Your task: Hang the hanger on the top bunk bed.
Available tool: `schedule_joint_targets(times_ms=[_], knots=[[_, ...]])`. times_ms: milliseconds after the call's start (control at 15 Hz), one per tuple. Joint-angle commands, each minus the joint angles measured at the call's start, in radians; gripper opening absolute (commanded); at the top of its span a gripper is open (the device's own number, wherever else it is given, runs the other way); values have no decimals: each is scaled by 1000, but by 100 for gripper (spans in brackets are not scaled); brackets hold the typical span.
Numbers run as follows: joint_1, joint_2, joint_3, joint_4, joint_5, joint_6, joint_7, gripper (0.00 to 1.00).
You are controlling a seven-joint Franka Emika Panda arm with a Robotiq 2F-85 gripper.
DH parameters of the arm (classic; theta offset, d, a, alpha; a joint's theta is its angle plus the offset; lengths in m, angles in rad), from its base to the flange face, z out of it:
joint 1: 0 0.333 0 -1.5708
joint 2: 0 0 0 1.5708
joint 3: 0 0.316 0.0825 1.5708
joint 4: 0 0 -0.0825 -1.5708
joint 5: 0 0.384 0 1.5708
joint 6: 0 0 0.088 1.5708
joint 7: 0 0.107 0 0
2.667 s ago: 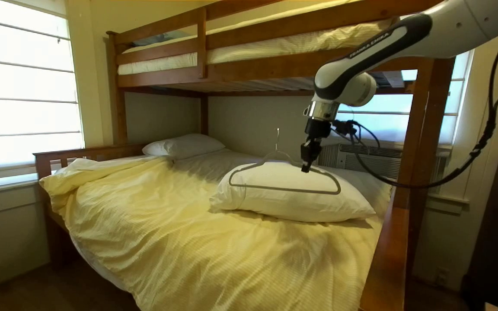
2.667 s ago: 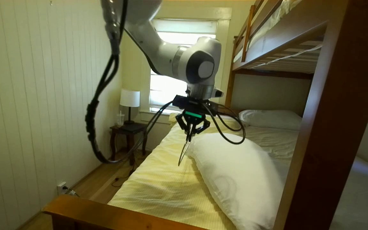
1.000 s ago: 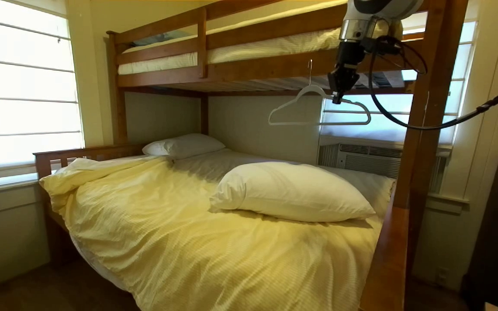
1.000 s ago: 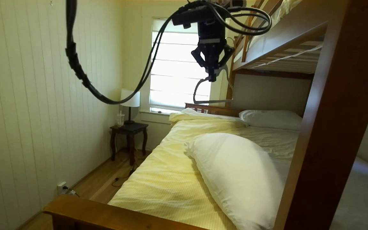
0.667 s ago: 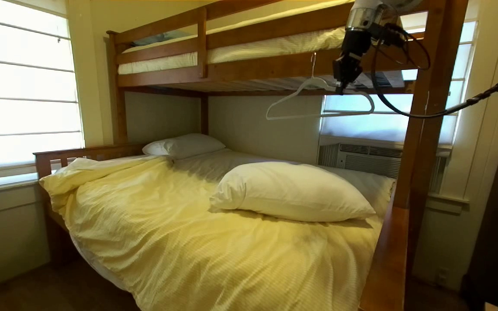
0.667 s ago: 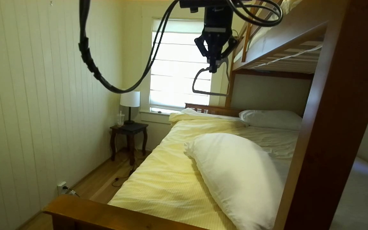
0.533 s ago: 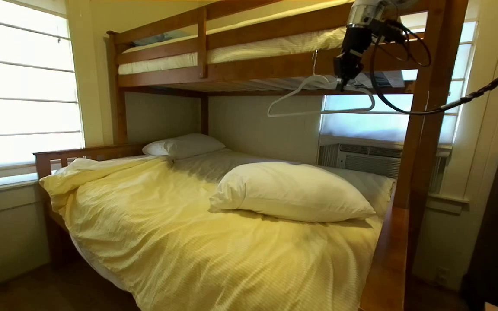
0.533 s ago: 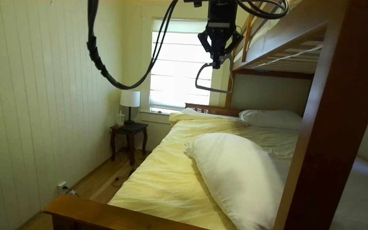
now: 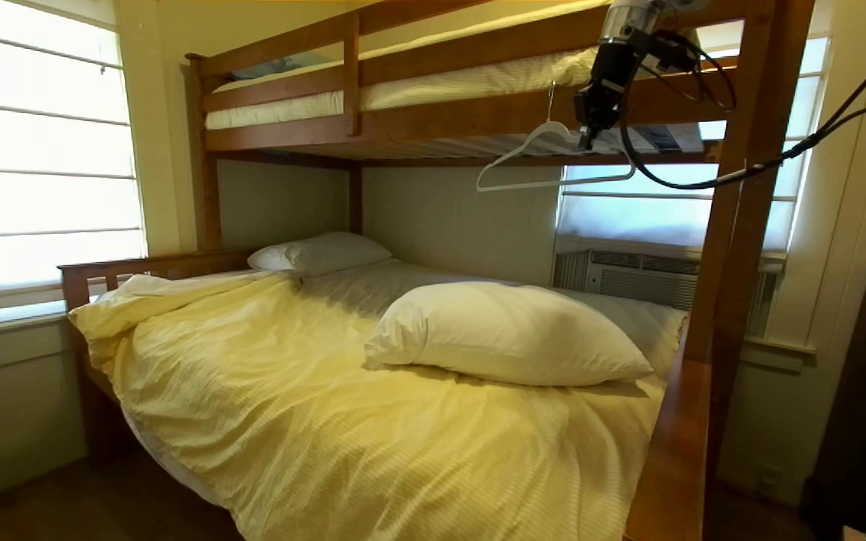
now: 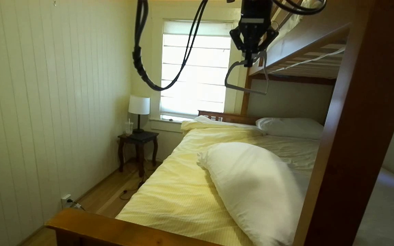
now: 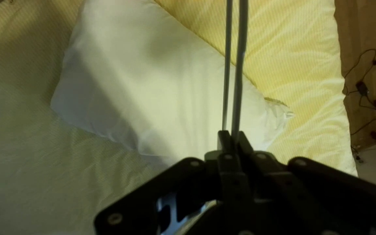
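Note:
The pale grey hanger hangs in the air below my gripper, which is shut on one sloping shoulder of it. It also shows in an exterior view, with my gripper above it, and edge-on in the wrist view between the fingertips. The hook points up and overlaps the lower rail of the top bunk bed, its tip about level with the mattress's lower edge. Whether it touches the rail cannot be told. The top bunk bed's side rail shows in an exterior view, right of the gripper.
A white pillow lies on the lower bed's yellow blanket below the hanger. A brown bunk post stands to the right. The arm's black cable loops beside the gripper. A lamp stands on a side table.
My gripper has lifted the hanger from in front of the pillow to the top bunk's rail height. In the last half second it moved slightly up and closer to the bunk, turning the hanger a little.

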State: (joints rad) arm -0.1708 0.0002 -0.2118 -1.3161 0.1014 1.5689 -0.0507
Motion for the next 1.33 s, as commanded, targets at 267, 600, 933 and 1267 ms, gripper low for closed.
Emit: schedule_joint_targets(times_ms=[267, 600, 933, 1267], knots=[[-75, 160, -18, 303, 136, -152, 37, 1], [-133, 220, -12, 430, 239, -241, 39, 1], [-192, 273, -6, 522, 305, -279, 54, 1], [-205, 308, -13, 552, 301, -272, 73, 1]])
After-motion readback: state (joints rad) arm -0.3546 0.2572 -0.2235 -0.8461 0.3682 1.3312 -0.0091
